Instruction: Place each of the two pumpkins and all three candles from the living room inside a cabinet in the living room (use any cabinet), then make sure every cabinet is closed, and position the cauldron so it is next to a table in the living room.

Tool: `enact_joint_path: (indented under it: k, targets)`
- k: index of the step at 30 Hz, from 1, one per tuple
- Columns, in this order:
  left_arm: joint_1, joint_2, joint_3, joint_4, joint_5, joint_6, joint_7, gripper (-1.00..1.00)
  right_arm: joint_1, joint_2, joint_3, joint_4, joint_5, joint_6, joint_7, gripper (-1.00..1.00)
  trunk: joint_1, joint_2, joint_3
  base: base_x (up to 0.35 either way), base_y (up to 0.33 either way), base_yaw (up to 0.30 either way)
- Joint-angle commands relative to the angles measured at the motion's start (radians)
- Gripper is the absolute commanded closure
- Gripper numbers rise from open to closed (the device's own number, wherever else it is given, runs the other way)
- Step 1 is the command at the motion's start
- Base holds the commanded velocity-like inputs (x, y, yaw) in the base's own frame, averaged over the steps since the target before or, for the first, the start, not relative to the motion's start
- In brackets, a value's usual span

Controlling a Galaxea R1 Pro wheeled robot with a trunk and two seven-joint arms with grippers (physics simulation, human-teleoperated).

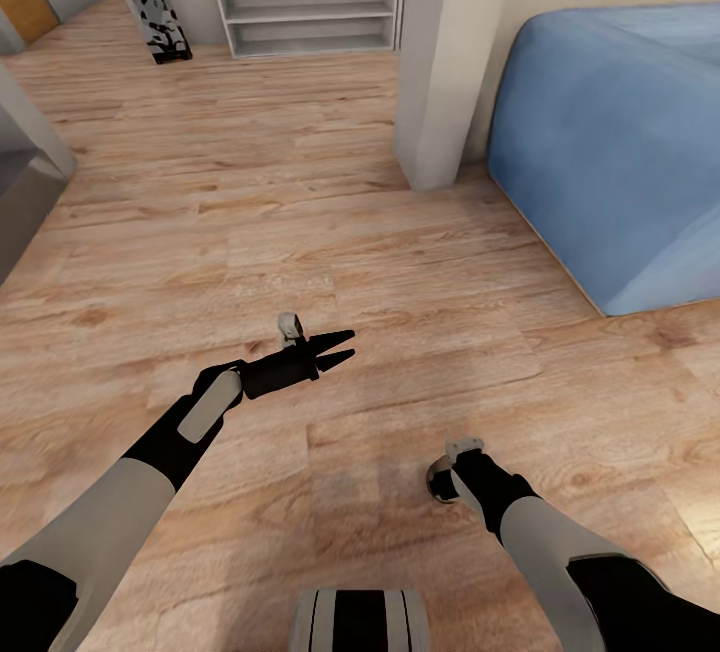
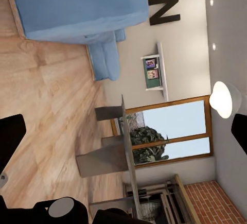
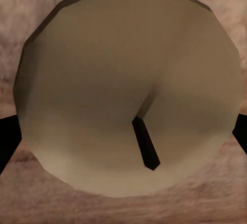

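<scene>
A pale cream candle (image 3: 128, 74) with a dark wick sits very close in the right wrist view, seen from above, with a dark finger at each side of it. My right gripper (image 1: 446, 477) hangs low at the front right over the wooden floor, pointing down and shut on this candle, which the wrist hides in the head view. My left gripper (image 1: 345, 347) reaches forward over the floor, open and holding nothing. The pumpkins, cabinet and cauldron are out of view.
A blue sofa (image 1: 620, 142) stands at the right, beside a white pillar (image 1: 440, 62). A low white open shelf (image 1: 305, 12) stands against the far wall. A grey furniture edge (image 1: 25, 182) juts in at the left. The left wrist view shows a grey table (image 2: 110, 152) by a window.
</scene>
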Motion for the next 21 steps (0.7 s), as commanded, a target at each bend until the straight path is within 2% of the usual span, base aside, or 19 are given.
enact_joint_path:
  k: [1,7,10,21]
  targets:
    - [0.0,0.0,0.0,0.0,0.0,0.0,0.0,-1.0,0.0,0.0,0.0,0.0,0.0,0.0,0.0,-1.0,0.0,0.0,0.0,0.0,0.0,0.0]
    - [0.0,0.0,0.0,0.0,0.0,0.0,0.0,-1.0,0.0,0.0,0.0,0.0,0.0,0.0,0.0,-1.0,0.0,0.0,0.0,0.0,0.0,0.0]
    - [0.0,0.0,0.0,0.0,0.0,0.0,0.0,-1.0,0.0,-0.001,0.0,0.0,0.0,0.0,0.0,-1.0,0.001,-0.001,-0.012,0.0,0.0,0.0]
    - [0.0,0.0,0.0,0.002,0.0,0.0,0.0,-1.0,0.0,-0.001,-0.002,-0.002,0.0,0.0,0.0,-1.0,0.001,-0.001,-0.012,0.0,0.0,0.0]
